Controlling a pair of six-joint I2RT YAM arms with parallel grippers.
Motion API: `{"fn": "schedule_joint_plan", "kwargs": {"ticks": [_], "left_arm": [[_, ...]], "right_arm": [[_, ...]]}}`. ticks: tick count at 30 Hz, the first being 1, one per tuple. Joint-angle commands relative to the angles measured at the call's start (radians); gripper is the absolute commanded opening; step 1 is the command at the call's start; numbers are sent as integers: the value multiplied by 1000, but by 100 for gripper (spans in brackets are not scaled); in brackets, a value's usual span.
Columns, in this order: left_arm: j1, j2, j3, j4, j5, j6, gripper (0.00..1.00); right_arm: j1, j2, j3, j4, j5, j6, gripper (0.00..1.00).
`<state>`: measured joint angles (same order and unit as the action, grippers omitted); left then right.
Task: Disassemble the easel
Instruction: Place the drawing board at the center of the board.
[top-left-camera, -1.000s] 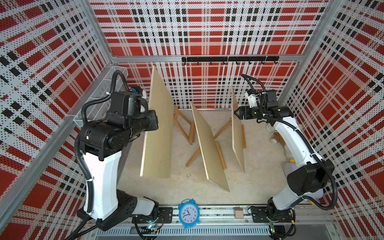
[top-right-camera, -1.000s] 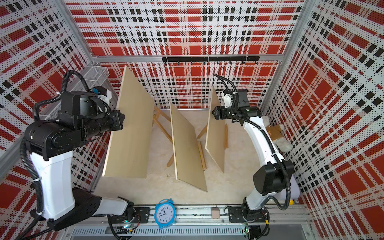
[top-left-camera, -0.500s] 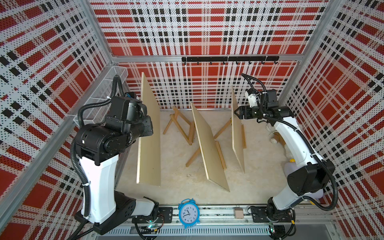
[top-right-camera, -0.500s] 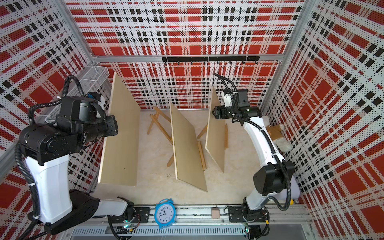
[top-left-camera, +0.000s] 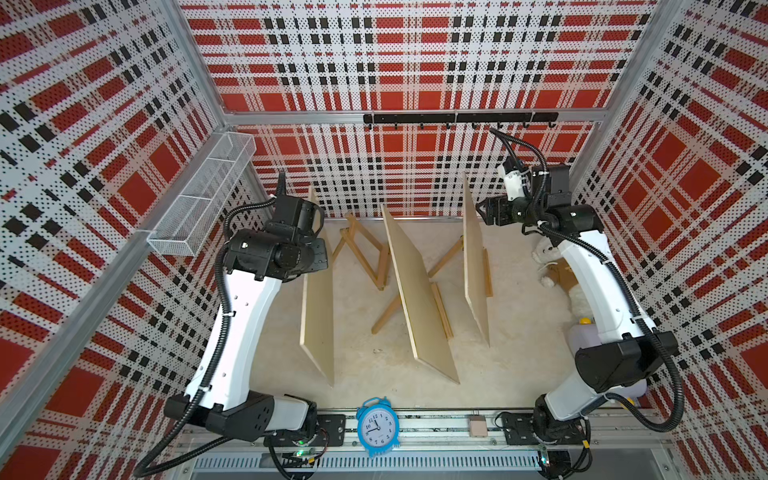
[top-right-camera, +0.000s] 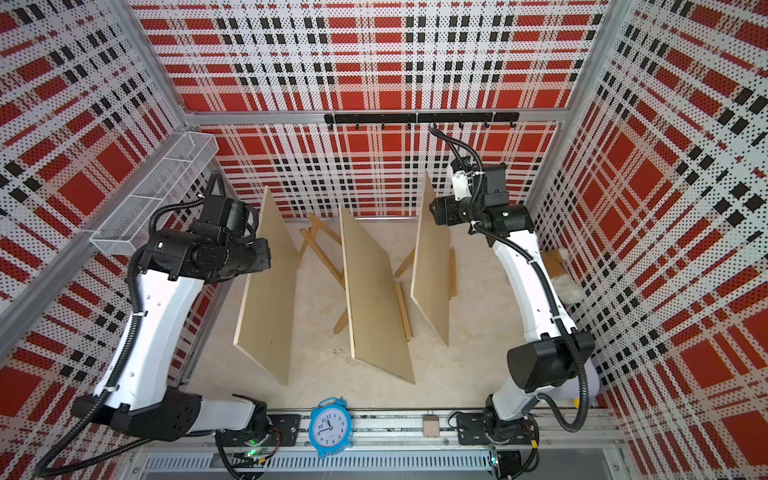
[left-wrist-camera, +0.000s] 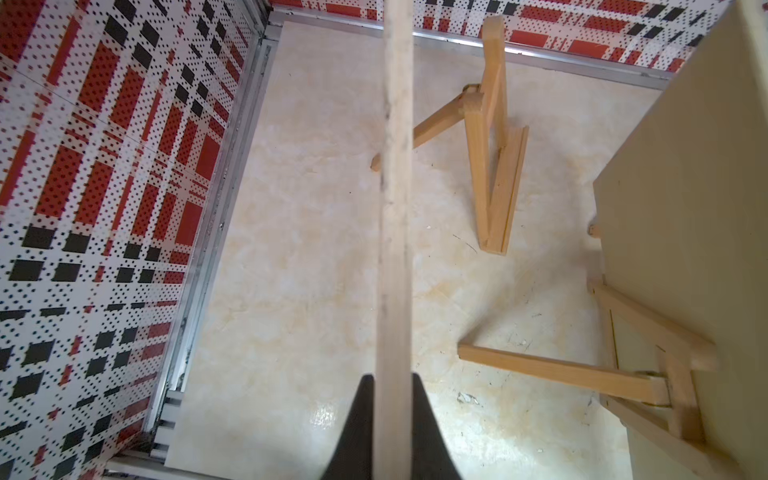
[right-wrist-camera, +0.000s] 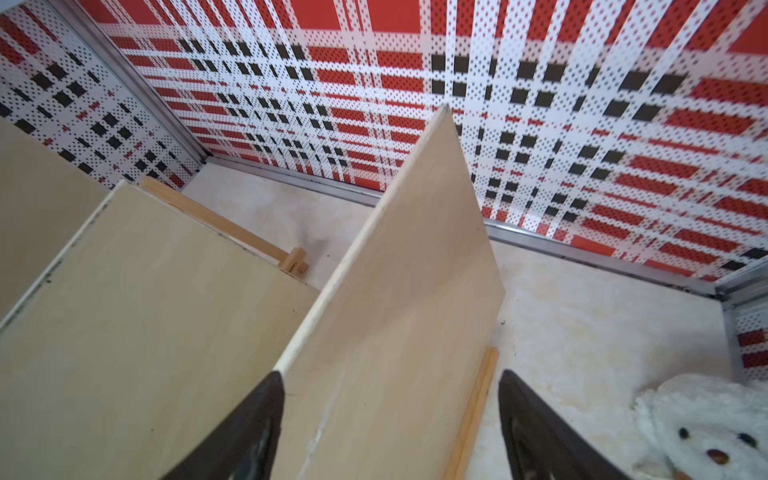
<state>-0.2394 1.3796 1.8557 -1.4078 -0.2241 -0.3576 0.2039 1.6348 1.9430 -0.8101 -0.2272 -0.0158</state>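
Plaid-walled cell with a beige tabletop (top-left-camera: 374, 374). Left tool (left-wrist-camera: 392, 379) pinches a wooden board (top-left-camera: 318, 307) by its top edge, upright near the tabletop's left edge, apart from the bare easel (top-left-camera: 368, 253) at the back. Right tool (right-wrist-camera: 390, 372) is spread beside a second board (right-wrist-camera: 407, 270), likely readying a grip.

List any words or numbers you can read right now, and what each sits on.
"12", with fainter hour numerals round the dial: blue alarm clock.
Dark stamp on the easel's wooden block: too blurred to read.
No other legible text.
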Motion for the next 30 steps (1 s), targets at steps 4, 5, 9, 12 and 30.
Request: {"fn": "schedule_joint_plan", "kwargs": {"ticks": [4, 5, 9, 12, 30], "left_arm": [[45, -83, -60, 284, 38, 7, 0], [49, -87, -78, 301, 45, 10, 0], [75, -88, -130, 349, 80, 18, 0], [95, -89, -158, 379, 114, 30, 0], [249, -126, -308, 413, 245, 98, 0]], "right_arm": [[91, 6, 189, -38, -37, -71, 79], [125, 22, 227, -57, -31, -88, 79], [254, 91, 376, -125, -25, -134, 78], [332, 139, 458, -147, -40, -140, 78], [443, 122, 320, -72, -19, -102, 78]]}}
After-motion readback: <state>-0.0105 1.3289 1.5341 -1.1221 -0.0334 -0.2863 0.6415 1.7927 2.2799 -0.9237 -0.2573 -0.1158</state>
